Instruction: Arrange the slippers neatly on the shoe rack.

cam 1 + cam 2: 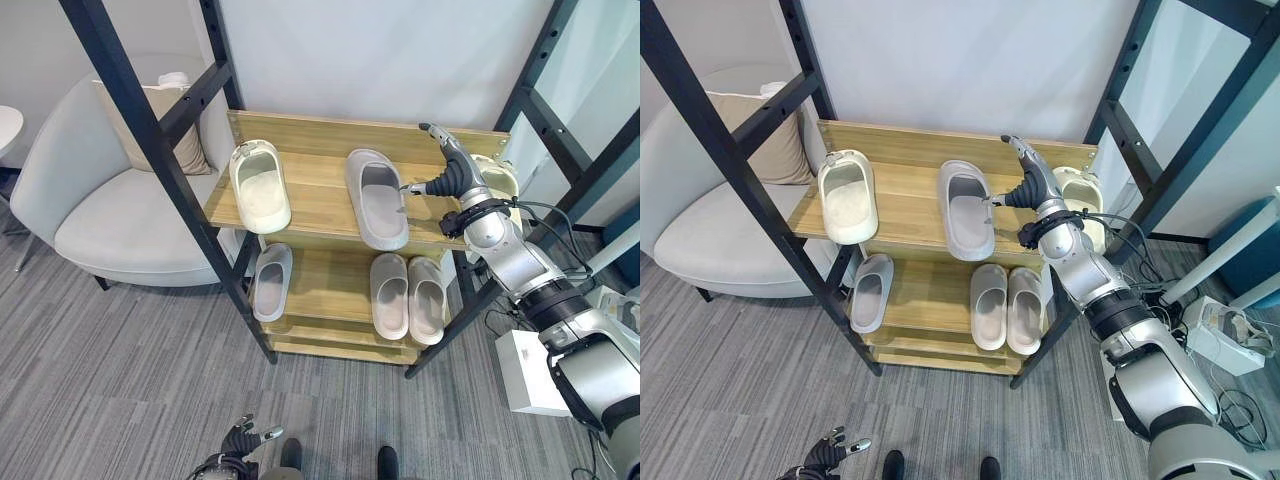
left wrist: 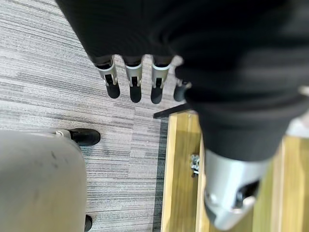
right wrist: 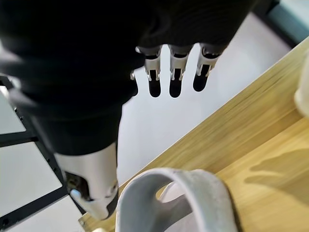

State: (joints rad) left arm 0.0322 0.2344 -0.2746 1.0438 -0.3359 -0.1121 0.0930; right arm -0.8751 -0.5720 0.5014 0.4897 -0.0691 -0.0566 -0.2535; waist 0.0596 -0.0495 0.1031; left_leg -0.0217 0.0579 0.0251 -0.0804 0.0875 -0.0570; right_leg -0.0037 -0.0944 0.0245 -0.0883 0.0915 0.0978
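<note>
Right hand (image 1: 447,170) hovers with straight, spread fingers beside the grey slipper (image 1: 377,197) on the rack's top shelf (image 1: 320,205) (cream slipper (image 1: 260,185) alongside), apparently placed to grasp it.

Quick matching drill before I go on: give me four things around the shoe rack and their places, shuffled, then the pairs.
1. cream rubber slipper
2. grey rubber slipper
3. pair of pale grey slippers
4. right hand

A. lower shelf, right side
B. top shelf, left end
C. open, above top shelf, beside grey slipper
D. top shelf, middle

Pairs: 1-B, 2-D, 3-A, 4-C
</note>
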